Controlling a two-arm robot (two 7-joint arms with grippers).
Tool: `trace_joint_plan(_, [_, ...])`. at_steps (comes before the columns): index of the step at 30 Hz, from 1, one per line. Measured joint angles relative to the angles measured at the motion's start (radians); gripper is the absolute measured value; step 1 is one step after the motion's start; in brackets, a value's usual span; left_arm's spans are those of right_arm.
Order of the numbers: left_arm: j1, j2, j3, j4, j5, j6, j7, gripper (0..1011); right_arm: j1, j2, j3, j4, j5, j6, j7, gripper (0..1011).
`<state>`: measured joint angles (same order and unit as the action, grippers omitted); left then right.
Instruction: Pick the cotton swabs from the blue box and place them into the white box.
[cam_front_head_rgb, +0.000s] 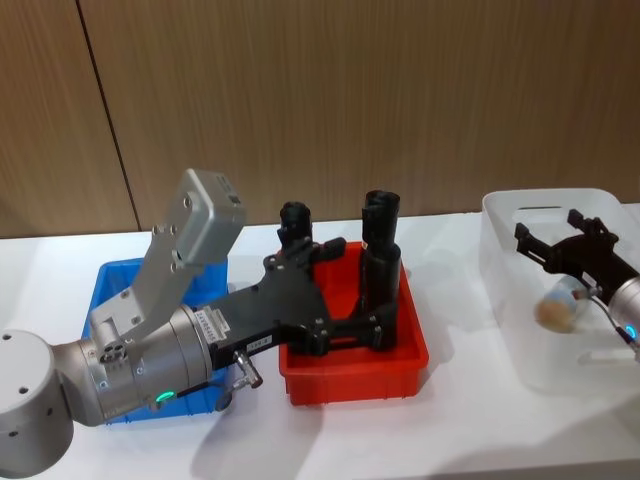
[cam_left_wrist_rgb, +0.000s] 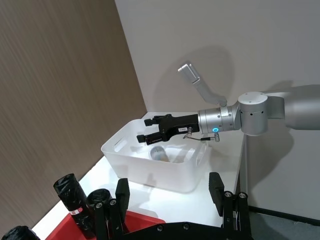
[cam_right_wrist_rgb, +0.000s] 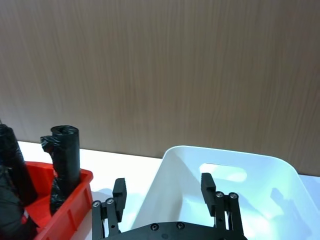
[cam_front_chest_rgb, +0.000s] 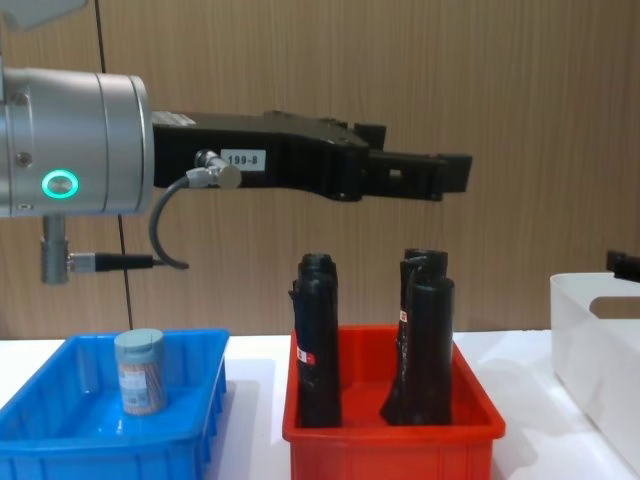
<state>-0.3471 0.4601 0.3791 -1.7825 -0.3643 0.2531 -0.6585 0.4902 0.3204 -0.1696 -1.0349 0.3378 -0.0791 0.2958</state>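
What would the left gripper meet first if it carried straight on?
Probably nothing close: the left gripper points level above the black rolls. Farther on, its wrist view puts the white box and right gripper ahead; height unclear.

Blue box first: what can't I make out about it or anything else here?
Shallow bright blue plastic box, head view: the left arm covers most of its inside, so the count of clear plastic cotton swab jars is unsure; chest view shows one.
Translucent white plastic box, chest view: cut off by the right edge, its wall hides the contents.
Jar label, chest view: print too small.
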Motion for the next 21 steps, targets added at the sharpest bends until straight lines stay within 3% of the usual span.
trace_joint_plan(4, [0.0,0.0,0.0,0.0,0.0,0.0,0.0,1004,0.01,-0.002,0.002,0.023,0.0,-0.005,-0.003,1001])
trace_joint_plan(21, [0.0,0.0,0.0,0.0,0.0,0.0,0.0,1004,0.022,-0.004,0.008,0.056,0.005,-0.018,-0.002,1001])
